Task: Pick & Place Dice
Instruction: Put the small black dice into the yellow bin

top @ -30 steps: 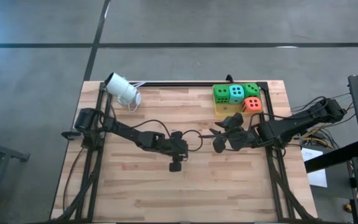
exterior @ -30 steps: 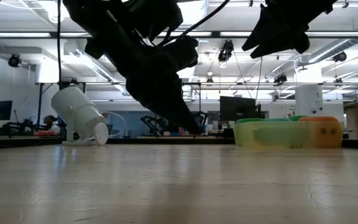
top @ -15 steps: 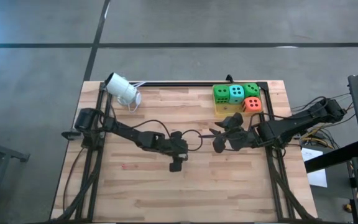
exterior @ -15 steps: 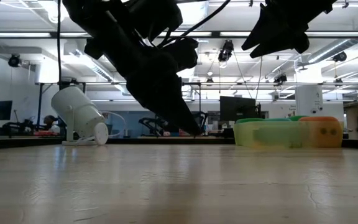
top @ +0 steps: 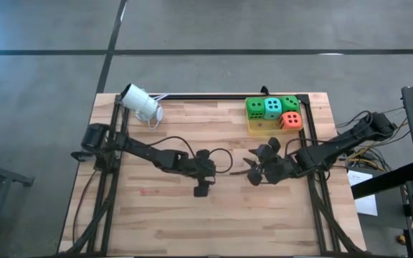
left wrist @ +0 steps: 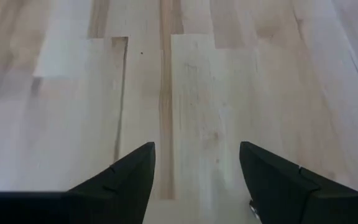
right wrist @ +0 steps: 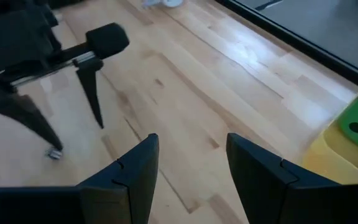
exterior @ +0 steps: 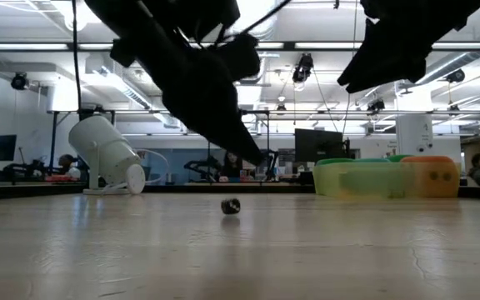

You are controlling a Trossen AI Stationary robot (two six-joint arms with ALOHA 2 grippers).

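White lamp (top: 141, 103) lies tipped at the table's (top: 163, 222) far left corner; in the low view it (exterior: 107, 156) stands at the left edge, tilted.

Left gripper (top: 201, 188) sits low over mid-table, pointing down and to the right. Fingers spread: the left wrist view shows both dark fingers (left wrist: 120, 180) apart with only bare wood between them, nothing held. Low view: the left arm hangs down from upper left, its tip just above the boards.

A small dark object (exterior: 230, 206) lies on the wood below that tip in the low view; the right wrist view shows a small piece (right wrist: 54, 154) on the boards by the left arm's fingers. What it is, cannot tell.

Right gripper (top: 255, 172) is right of centre, facing the left one, near it but not touching. Its fingers (right wrist: 129, 180) stand apart with nothing between them.

Dice: all four in the yellow tray (top: 258, 130) at the far right of the table. Green die (top: 254, 108), teal die (top: 272, 107), second green die (top: 290, 104) in a row along the far side; orange die (top: 290, 120) nearer, under the second green. In the low view the tray (exterior: 365, 179) is at right, orange die (exterior: 430, 173) at its right end.
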